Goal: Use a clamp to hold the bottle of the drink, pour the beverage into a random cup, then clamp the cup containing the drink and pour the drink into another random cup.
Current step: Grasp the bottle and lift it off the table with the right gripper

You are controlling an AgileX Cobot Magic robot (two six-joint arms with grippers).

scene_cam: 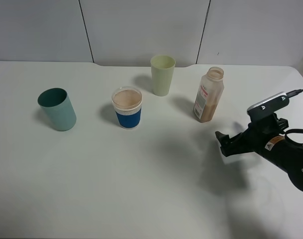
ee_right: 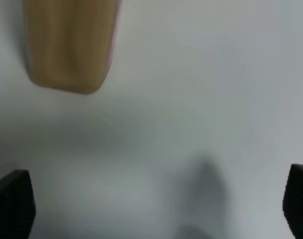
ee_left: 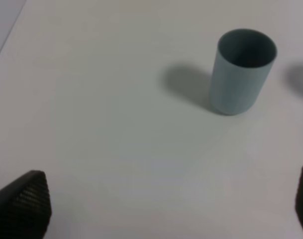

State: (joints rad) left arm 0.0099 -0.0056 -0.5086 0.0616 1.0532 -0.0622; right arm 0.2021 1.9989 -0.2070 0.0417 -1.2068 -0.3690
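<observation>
The right tool (scene_cam: 223, 143) hangs low over the tabletop (scene_cam: 141, 199), fingers spread wide with nothing between them, and the bottle (scene_cam: 208, 95) stands upright just beyond its tips, partly full. Farther left, past the bottle, the blue-banded cup (scene_cam: 127, 109) stands upright and is still empty, with the pale green tumbler (scene_cam: 162, 74) behind it to its right. The left tool (ee_left: 163, 209), equally wide and empty, faces only the teal cup (ee_left: 241, 69), so the right arm looks better placed to take the bottle from the side, to pour from it.
</observation>
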